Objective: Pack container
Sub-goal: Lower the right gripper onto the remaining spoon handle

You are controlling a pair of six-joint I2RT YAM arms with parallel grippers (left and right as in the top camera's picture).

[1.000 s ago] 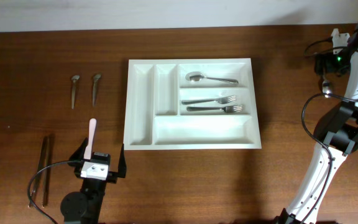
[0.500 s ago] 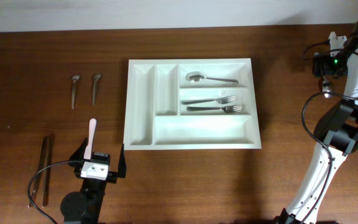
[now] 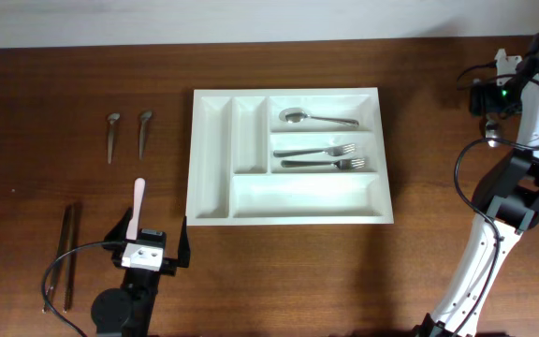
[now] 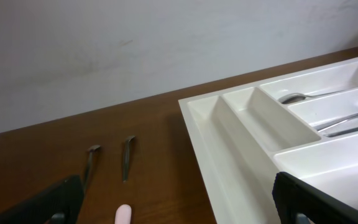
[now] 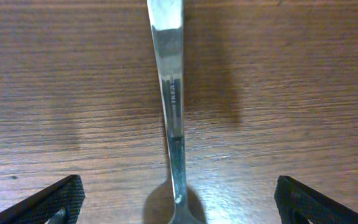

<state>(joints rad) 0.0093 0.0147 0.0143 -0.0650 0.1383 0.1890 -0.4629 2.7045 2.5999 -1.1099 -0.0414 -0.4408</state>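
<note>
Container (image 3: 307,195), white, spoon (image 5: 171,93) handle stamped, lettering seemingly illegible

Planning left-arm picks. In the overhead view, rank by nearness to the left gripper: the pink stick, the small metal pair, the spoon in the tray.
From the left gripper:
1. Pink stick, just ahead.
2. Small metal pair, farther ahead, slightly left.
3. Spoon, far right, in the tray.

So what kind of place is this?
Probably a robotics lab bench, not a kitchen: a wooden table against a plain wall, a robot arm mounted at its edge, and a cutlery tray laid out for packing.
</note>
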